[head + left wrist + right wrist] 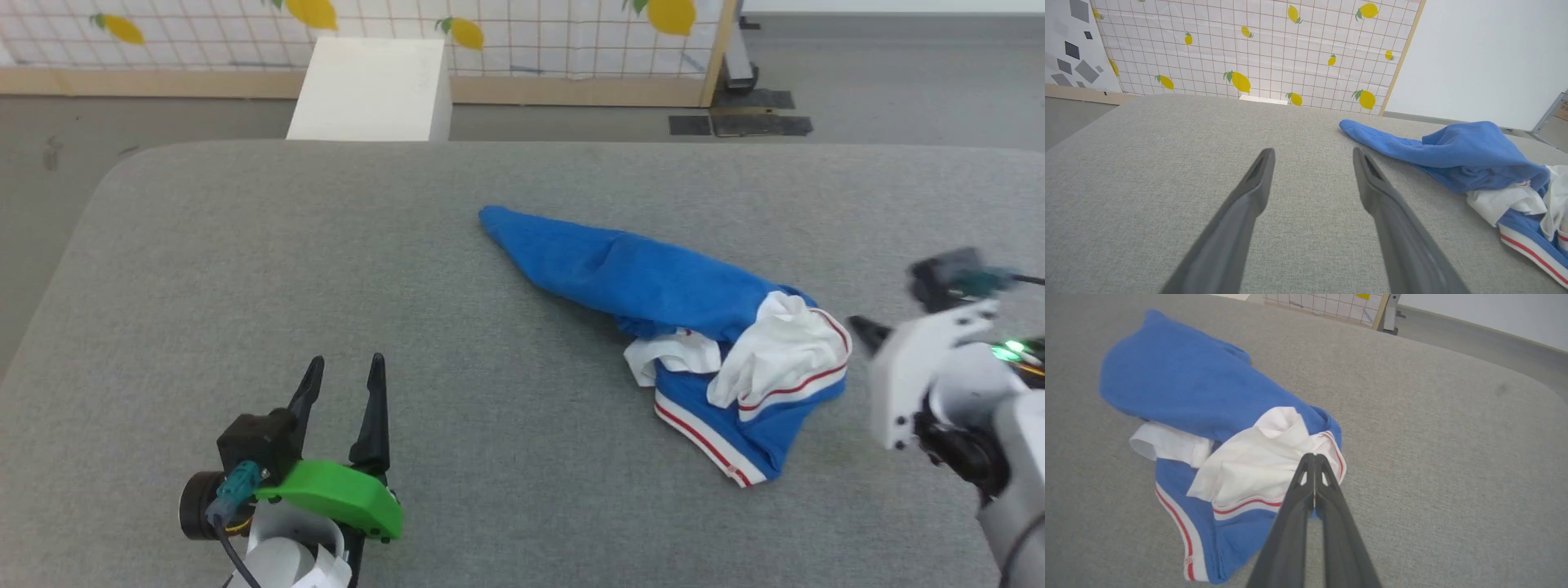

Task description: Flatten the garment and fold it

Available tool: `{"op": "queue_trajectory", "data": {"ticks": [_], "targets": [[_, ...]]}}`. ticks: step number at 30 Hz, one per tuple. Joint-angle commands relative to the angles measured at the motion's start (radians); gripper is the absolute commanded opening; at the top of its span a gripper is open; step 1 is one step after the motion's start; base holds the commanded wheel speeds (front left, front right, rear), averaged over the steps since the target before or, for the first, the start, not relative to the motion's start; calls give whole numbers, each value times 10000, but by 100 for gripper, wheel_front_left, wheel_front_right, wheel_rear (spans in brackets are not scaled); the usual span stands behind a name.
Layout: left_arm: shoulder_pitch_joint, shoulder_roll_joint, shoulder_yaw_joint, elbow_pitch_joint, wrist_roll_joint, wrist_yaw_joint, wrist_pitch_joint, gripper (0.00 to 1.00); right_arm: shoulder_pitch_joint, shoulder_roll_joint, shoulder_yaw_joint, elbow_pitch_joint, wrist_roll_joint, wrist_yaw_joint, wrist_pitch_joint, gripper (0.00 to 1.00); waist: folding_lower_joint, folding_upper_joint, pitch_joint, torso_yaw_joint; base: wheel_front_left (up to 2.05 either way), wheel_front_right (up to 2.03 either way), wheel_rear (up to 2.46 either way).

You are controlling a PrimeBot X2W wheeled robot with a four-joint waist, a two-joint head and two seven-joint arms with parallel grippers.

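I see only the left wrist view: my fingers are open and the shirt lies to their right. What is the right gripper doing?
Observer: The right wrist view shows the right gripper shut, its tip at the shirt's white sleeve; whether it touches, I cannot tell.
Operator: Is the shirt flat?
Observer: No. In the head view the sleeve lies crumpled on top, and the striped hem folds to a corner at the near end.

Garment (645,282) on table (245,269), right of left pincer (347,359).
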Motion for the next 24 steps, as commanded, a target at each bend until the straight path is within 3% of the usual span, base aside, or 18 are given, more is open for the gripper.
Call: {"op": "queue_trajectory", "data": {"ticks": [1,10,15,16,17,18,19,24], "targets": [[88,79,31,-30,-99,58,-59,100,359,171,-455,-147,-182,37,-274,0,0,120,-92,-139,0,0,0],[202,167,26,-150,-144,144,-13,100,2154,1425,-2992,-1247,-1216,37,-800,0,0,120,-228,-349,0,0,0],[265,205,-4,-251,-153,202,36,100,2724,1967,-3483,-1699,-1458,37,-702,0,0,120,-253,-391,0,0,0],[271,210,-16,-275,-155,212,52,100,2788,2034,-3527,-1783,-1511,37,-685,9,0,120,-250,-389,0,0,0],[273,214,-25,-292,-154,221,63,100,2827,2084,-3552,-1841,-1545,37,-665,30,0,120,-245,-385,0,0,0],[273,217,-38,-308,-156,229,78,100,2858,2139,-3573,-1904,-1581,37,-637,86,0,120,-244,-373,0,0,0],[270,224,-43,-310,-163,226,84,100,2870,2177,-3589,-1953,-1604,37,-615,100,0,120,-241,-360,0,0,0],[253,218,-86,-328,-192,248,92,100,2799,2192,-3435,-2171,-1665,37,-396,100,0,120,-217,-257,0,0,0]]}}
